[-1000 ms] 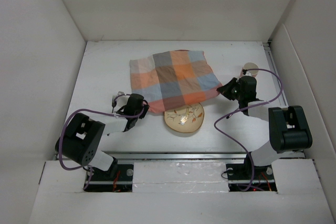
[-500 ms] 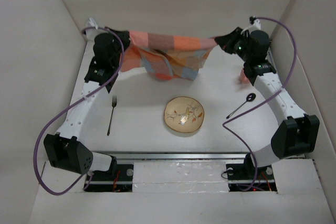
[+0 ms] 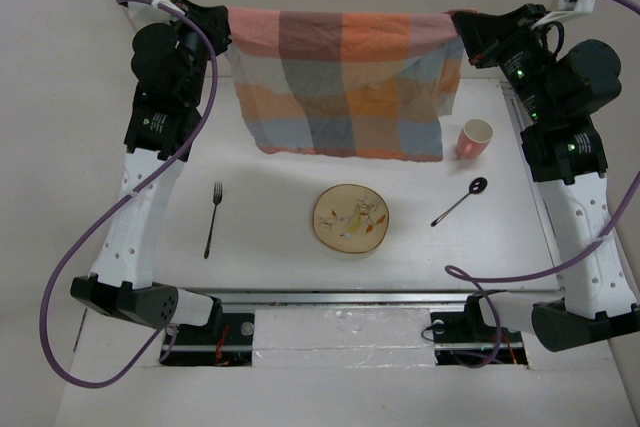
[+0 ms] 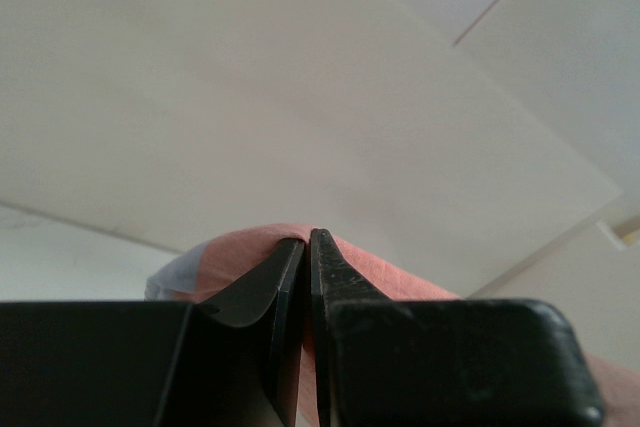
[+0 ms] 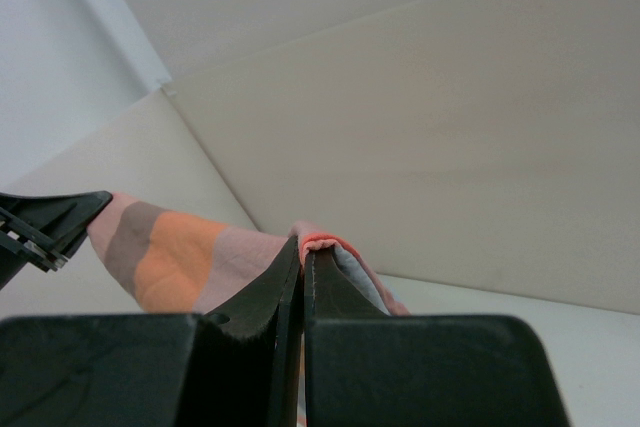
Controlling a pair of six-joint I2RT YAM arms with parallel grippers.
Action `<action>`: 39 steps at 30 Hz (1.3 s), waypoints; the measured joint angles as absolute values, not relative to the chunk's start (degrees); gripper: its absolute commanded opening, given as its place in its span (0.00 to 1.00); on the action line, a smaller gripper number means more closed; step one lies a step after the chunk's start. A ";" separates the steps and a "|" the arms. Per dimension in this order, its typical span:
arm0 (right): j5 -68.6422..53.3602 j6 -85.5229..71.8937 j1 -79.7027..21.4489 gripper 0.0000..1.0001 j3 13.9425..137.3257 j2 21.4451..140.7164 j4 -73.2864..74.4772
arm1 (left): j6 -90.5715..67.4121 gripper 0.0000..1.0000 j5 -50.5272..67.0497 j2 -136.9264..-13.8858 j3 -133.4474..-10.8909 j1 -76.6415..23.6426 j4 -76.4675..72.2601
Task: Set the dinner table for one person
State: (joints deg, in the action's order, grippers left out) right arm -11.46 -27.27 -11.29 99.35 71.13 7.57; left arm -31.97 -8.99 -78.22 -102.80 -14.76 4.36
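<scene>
The orange-blue-grey checked cloth [image 3: 345,82] hangs stretched high above the white dinner table [image 3: 270,267]. My left gripper [image 3: 222,22] is shut on its left top corner [image 4: 250,247]. My right gripper [image 3: 460,27] is shut on its right top corner [image 5: 330,242]. Below on the table lie a black fork [image 3: 212,219] at the left, a cream patterned plate [image 3: 350,218] in the middle, a black spoon [image 3: 460,201] and a pink cup [image 3: 475,137] at the right.
White walls [image 3: 60,127] enclose the table on the left, back and right. Purple cables [image 3: 90,247] loop from both arms. The arm bases [image 3: 205,322] sit at the near edge.
Both arms have risen and moved apart, pulling the bunched cloth into a flat hanging sheet. The pink cup now shows beside the cloth.
</scene>
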 measured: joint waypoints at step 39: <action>-27.97 -29.52 -3.05 0.00 75.70 109.60 -7.86 | -30.92 0.00 6.42 -97.06 -63.24 -6.94 -23.97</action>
